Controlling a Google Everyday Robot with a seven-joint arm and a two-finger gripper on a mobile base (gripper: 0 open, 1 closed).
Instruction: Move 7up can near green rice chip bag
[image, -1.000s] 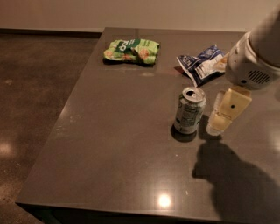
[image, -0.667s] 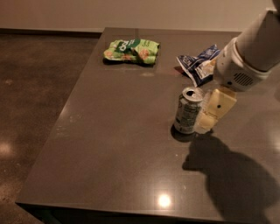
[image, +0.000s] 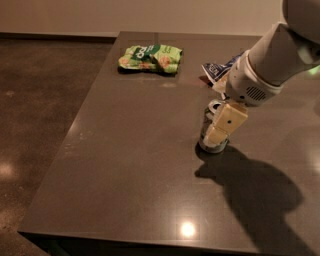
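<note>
The 7up can (image: 213, 106) stands upright on the dark table (image: 125, 150), right of the middle. My gripper (image: 221, 131) has come down from the right, and its cream-coloured end lies over the front of the can and hides most of it. Only the can's silver top, left edge and base show. The green rice chip bag (image: 150, 58) lies flat at the far left part of the table, well apart from the can.
A blue-and-white snack bag (image: 218, 70) lies just behind the can, partly hidden by my arm. My white arm (image: 270, 60) comes in from the upper right. The table's left edge drops to a brown floor (image: 40, 100).
My gripper has moved left from beside the can's right side onto the can, now covering its front. The can and both bags have stayed in place.
</note>
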